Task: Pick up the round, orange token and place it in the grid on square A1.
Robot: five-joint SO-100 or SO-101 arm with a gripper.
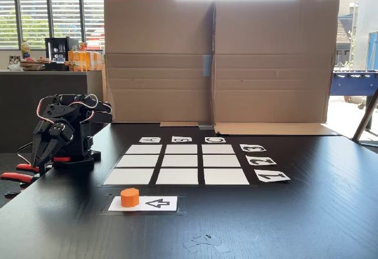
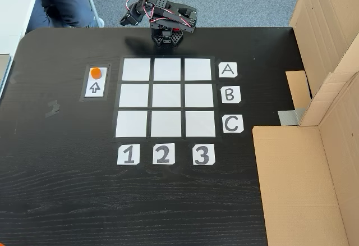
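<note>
Black table [image 2: 67,190] mostly bare; token [image 2: 96,72] on arrow card [image 2: 95,87] just beside grid [image 2: 166,96], near A1 [image 2: 136,69]; arm folded at table edge, end effector [image 1: 40,158] shut.

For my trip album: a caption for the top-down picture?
Folded robot arm waits beside a labelled grid; orange token sits on its arrow card.

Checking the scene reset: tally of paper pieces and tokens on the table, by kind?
Grid squares: 9
Letter labels: 3
Number labels: 3
Arrow card: 1
Orange token: 1
Total: 17
</note>
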